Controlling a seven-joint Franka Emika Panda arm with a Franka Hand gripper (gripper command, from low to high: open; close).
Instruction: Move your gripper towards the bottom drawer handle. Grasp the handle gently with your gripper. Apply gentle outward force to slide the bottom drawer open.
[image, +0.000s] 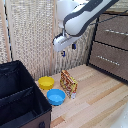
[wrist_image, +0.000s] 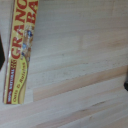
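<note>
My gripper (image: 68, 49), a dark two-finger claw with blue tips on a white plate, hangs in the air near the middle of the exterior view. It is open and empty. The dark brown bottom drawer (image: 109, 61) is at the exterior view's right, shut, with its thin silver handle (image: 107, 58) across the front. The gripper is well off to the left of the handle and a little higher. In the wrist view the gripper (wrist_image: 63, 69) shows only as dark finger edges (wrist_image: 1, 55) at both sides, over the wooden floor; the drawer is out of that view.
A shorter drawer with its own silver bar (image: 116, 32) sits above the bottom one. On the wooden floor lie a granola bar box (image: 68, 83) (wrist_image: 20, 50), a yellow bowl (image: 46, 82) and a blue bowl (image: 56, 96). A black fabric box (image: 20, 97) stands at the left, a woven screen (image: 30, 35) behind.
</note>
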